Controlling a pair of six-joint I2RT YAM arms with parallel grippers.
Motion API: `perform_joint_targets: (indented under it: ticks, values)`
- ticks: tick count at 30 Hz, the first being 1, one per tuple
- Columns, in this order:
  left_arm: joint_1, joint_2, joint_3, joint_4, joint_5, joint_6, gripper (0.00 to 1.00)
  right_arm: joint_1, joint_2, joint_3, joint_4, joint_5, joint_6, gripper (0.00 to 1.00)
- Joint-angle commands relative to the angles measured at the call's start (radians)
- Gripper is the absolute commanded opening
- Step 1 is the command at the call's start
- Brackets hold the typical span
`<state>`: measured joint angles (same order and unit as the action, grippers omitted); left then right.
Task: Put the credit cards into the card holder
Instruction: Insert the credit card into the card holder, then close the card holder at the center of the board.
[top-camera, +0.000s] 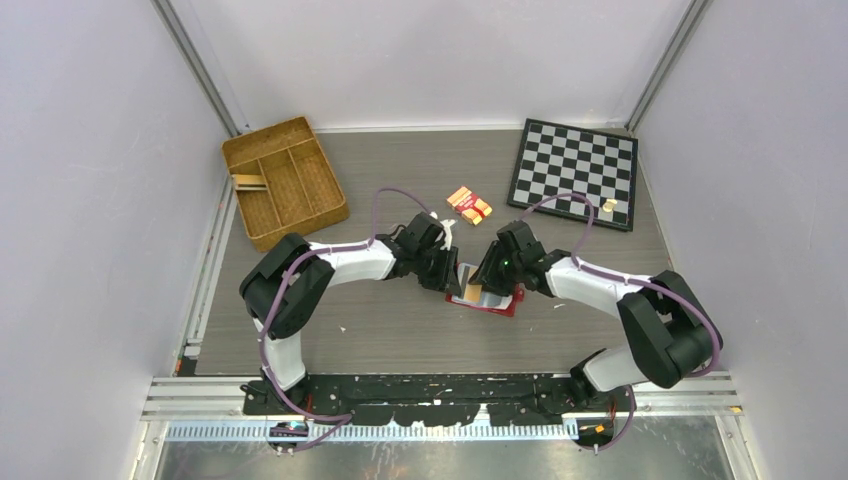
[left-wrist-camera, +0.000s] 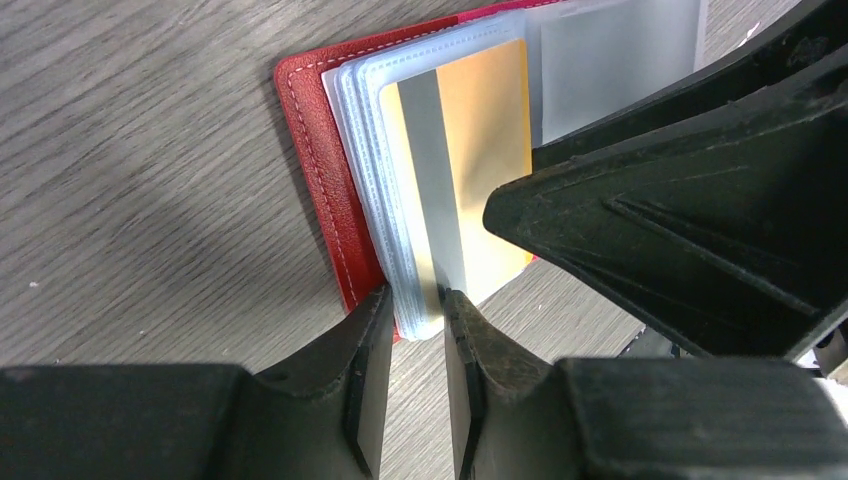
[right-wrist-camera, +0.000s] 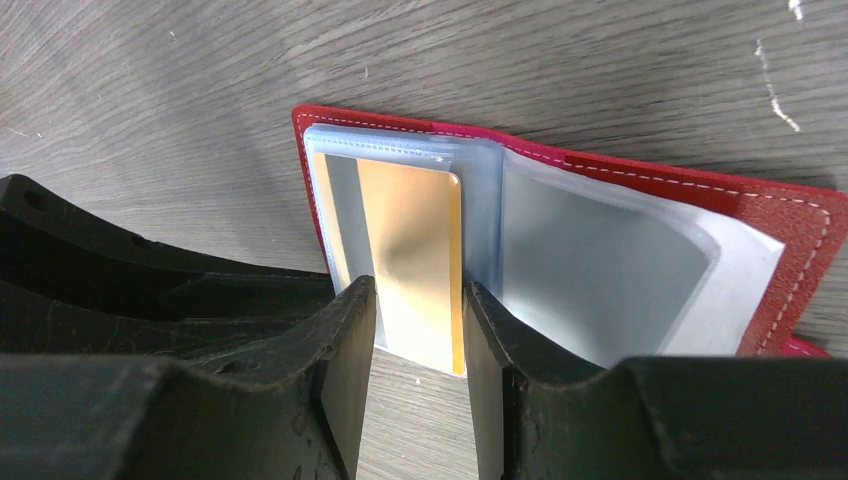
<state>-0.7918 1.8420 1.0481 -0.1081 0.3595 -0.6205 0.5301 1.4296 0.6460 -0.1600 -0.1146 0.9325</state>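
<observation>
Grey wood table holds my open card holder (right-wrist-camera: 790, 240); left gripper (left-wrist-camera: 415, 300) pinches its sleeve edge; right gripper (right-wrist-camera: 418, 300) straddles the gold credit card (right-wrist-camera: 412, 255), half in; next I push deeper.

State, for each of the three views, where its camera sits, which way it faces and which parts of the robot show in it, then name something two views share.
Top external: fixed above and behind the arms, looking down on the table; both arms and bases show.
Left wrist: on the left arm, facing the open card holder; left gripper at the sleeve edges.
Right wrist: on the right arm, looking down its fingers; right gripper straddles the credit card.
Shared: both wrist views show the striped gold card in the holder.
</observation>
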Motion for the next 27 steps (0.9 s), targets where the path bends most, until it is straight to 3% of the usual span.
perform_joint_targets:
  ticks: [1, 9, 17, 23, 27]
  values:
    - [-0.009, -0.006, 0.001, 0.046, 0.012, 0.005, 0.27, 0.02, 0.006, 0.044, 0.057, -0.017, -0.001, 0.42]
    - [-0.009, -0.045, -0.008, 0.031, -0.021, 0.012, 0.28, 0.024, -0.038, 0.083, -0.01, 0.019, -0.037, 0.44]
    - [-0.009, -0.117, -0.03, -0.002, -0.046, 0.026, 0.38, -0.035, -0.188, 0.223, -0.366, 0.191, -0.2, 0.68]
    - [-0.009, -0.133, -0.038, -0.002, -0.049, 0.015, 0.38, -0.192, -0.238, 0.198, -0.5, 0.154, -0.25, 0.7]
    - [-0.009, -0.129, -0.04, 0.003, -0.044, 0.01, 0.39, -0.206, -0.229, 0.159, -0.513, 0.109, -0.263, 0.7]
